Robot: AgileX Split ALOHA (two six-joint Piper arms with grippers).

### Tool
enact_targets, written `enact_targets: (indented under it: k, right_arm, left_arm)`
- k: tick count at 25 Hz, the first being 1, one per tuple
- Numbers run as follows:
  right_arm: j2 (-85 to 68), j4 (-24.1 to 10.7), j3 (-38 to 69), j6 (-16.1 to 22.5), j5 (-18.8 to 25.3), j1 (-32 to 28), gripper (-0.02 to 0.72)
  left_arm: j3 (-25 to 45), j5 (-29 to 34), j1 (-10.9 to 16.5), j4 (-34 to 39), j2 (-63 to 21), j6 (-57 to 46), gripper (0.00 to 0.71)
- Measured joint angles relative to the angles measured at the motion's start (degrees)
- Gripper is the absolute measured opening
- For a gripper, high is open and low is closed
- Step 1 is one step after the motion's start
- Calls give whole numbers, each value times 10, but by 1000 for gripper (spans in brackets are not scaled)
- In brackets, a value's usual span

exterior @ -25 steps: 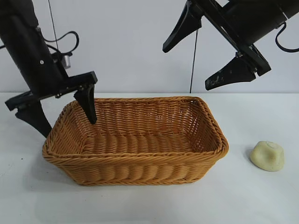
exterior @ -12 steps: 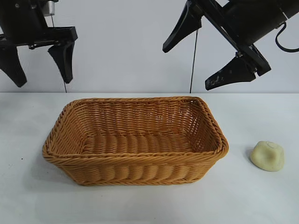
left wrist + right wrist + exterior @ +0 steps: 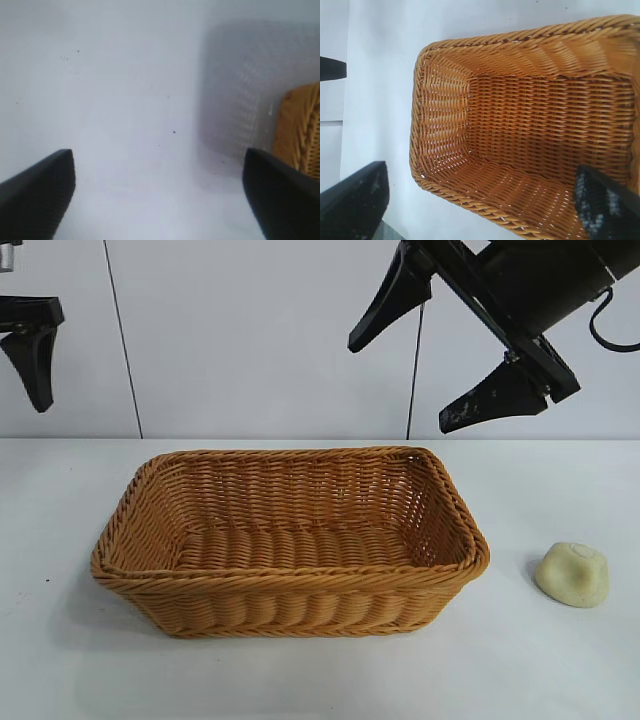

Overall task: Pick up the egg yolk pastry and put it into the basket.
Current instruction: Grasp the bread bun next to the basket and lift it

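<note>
Left gripper point(image 3: 159, 192): fingers apart, nothing between, high at 9 o'clock of golden woven wicker basket point(image 3: 290, 615). Right gripper point(image 3: 415, 375): fingers spread wide, above basket's 1 o'clock corner. Pale cream domed egg yolk pastry point(image 3: 571, 574) on white table point(image 3: 560, 680) (3 o'clock, outside basket).

The basket point(image 3: 290, 540) stood on the surface point(image 3: 560, 670), near its middle in the exterior view. The egg yolk pastry point(image 3: 571, 574) lay on the surface to the right of the basket, apart from its rim and outside it. The right claw point(image 3: 455, 385) hung high above the basket's right end, behind the pastry. The left claw point(image 3: 30, 365) hung at the far left edge of the view, above the surface and left of the basket, well clear of it.
</note>
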Motion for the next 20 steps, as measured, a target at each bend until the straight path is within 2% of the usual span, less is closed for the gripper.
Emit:
enact_targets:
  k: [6,20]
  right_arm:
    - [0,-5,0,0,0,0,694]
    - [0,-6,0,0,0,0,694]
  left_arm:
    - [126,0,0,0,-127,12,666]
    - [444,-4,0,0,-562,17,666]
